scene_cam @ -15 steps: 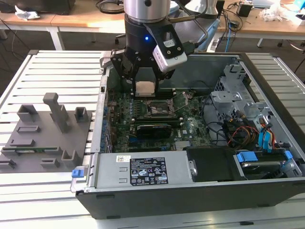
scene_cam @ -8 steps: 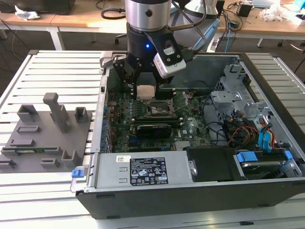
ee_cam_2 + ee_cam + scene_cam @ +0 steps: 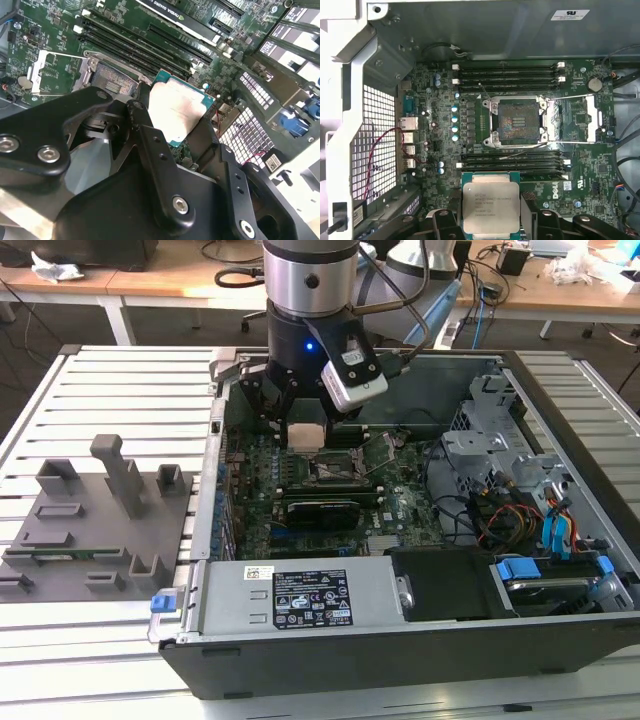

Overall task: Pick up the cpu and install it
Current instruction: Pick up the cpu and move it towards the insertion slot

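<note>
Slatted table [image 3: 120, 380] carried an open computer case [image 3: 300, 650]. Gripper [image 3: 304, 428] hung inside over the motherboard, clamped on the cpu [image 3: 490, 205], held flat w/ metal top up. Empty socket [image 3: 519, 121], frame open, lay offset from the cpu, not beneath it; one bank of memory slots [image 3: 512, 162] lay between. Edges approx. square.
</note>
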Robot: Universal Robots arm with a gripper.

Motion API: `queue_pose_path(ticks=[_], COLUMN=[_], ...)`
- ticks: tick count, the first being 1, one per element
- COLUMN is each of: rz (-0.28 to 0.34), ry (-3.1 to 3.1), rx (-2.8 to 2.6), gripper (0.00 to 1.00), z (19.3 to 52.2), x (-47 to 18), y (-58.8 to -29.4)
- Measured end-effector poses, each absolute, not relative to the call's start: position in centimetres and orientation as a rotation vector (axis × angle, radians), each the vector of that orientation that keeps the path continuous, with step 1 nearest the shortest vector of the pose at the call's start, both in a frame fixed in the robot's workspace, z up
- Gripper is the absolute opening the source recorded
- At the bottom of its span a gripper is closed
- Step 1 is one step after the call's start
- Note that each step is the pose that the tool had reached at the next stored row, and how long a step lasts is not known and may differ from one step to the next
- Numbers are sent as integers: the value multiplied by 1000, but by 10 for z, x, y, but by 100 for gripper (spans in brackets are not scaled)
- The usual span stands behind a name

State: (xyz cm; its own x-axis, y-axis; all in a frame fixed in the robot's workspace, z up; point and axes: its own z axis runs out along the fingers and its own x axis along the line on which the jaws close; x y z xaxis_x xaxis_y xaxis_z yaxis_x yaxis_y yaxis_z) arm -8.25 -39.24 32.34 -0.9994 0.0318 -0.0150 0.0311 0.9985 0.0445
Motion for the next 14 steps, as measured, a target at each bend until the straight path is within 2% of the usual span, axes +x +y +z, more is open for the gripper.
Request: queue_pose_path(ticks=[14], rz=[69], ry=[3125], rx=[49], gripper=[55], z=[304], x=[-83], y=[-381])
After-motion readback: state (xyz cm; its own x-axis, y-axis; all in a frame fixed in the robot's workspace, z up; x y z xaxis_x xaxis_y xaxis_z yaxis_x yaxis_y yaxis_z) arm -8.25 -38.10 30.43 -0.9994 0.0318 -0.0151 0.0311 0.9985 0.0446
